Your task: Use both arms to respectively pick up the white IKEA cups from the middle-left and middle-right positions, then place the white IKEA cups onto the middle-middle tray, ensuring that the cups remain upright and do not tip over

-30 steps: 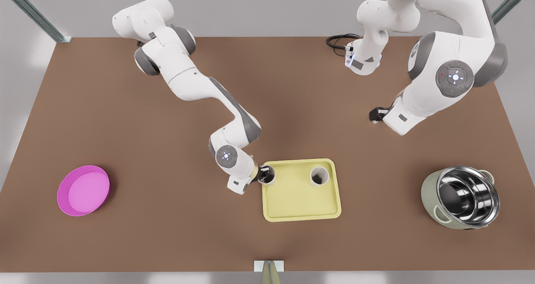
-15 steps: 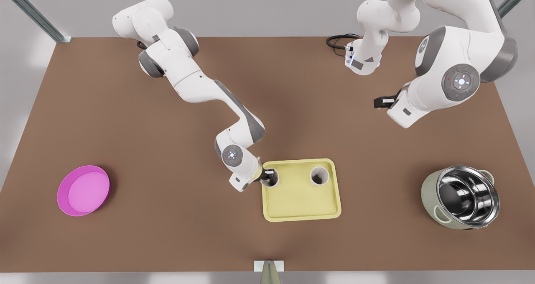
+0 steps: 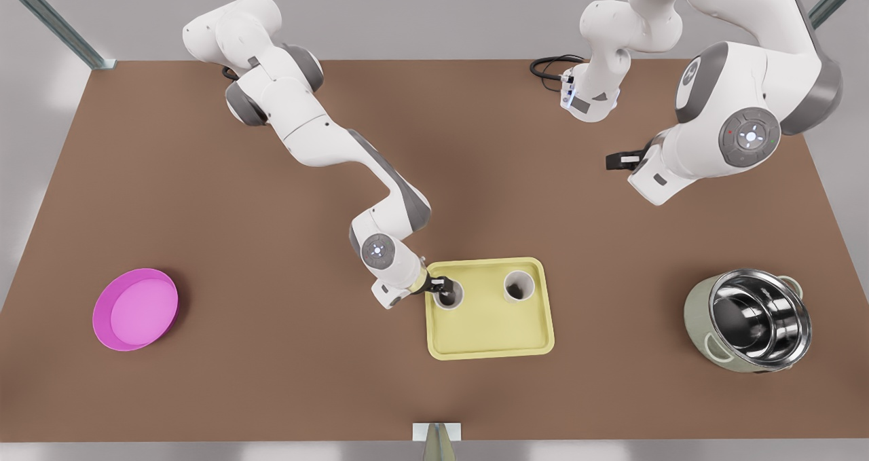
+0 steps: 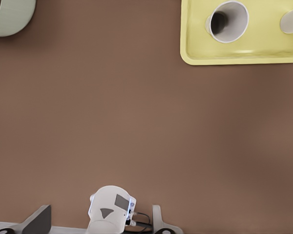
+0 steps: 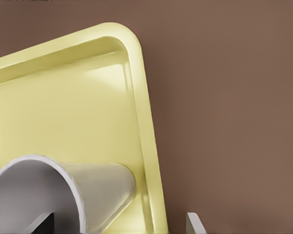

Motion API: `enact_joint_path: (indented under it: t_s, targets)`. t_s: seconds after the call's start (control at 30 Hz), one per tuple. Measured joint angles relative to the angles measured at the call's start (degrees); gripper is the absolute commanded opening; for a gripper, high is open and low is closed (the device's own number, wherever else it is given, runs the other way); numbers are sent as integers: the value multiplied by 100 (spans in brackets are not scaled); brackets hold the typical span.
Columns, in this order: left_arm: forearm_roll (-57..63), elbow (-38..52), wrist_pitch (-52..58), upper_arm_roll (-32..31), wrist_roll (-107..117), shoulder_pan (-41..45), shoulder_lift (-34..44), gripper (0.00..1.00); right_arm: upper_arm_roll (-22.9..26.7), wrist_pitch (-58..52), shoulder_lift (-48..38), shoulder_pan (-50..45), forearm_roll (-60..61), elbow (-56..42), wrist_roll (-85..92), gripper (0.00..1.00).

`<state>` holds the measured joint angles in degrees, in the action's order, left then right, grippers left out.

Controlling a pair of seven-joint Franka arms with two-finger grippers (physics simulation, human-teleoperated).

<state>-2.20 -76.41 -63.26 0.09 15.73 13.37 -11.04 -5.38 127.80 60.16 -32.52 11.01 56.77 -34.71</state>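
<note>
Two white cups stand upright on the pale yellow tray (image 3: 489, 332). One cup (image 3: 519, 286) stands alone near the tray's far right corner. The other cup (image 3: 451, 299) is at the tray's far left corner, with my right gripper (image 3: 442, 286) open at its rim. In the right wrist view one finger (image 5: 41, 224) sits inside this cup (image 5: 102, 187) and the other finger (image 5: 194, 223) hangs clear outside its wall. My left gripper (image 3: 614, 161) is open and empty, raised over bare table at the front view's upper right, waiting. From there the left wrist view looks down on the tray (image 4: 234, 56) and the lone cup (image 4: 228, 21).
A steel pot (image 3: 747, 328) stands at the front view's right, a round pink plate (image 3: 136, 308) at its left. A black cable (image 3: 546, 67) lies by the arm base at the table's far edge. Open brown table surrounds the tray.
My right gripper moved toward the front view's right with its cup, from the tray's left rim to inside it. The left arm drew back and rose slightly, then settled.
</note>
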Motion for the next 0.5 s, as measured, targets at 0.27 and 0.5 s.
enact_joint_path:
  t_s: [0.27, 0.5]
  targets:
    - [4, 1, 11, 0, 8, 1, -18, 100, -25, -336, -743, 78, 157, 181, -152, 100]
    - [19, 1, 35, -7, 10, 9, -12, 100, 577, -2565, -2025, 2505, -1116, 788, 861, 100]
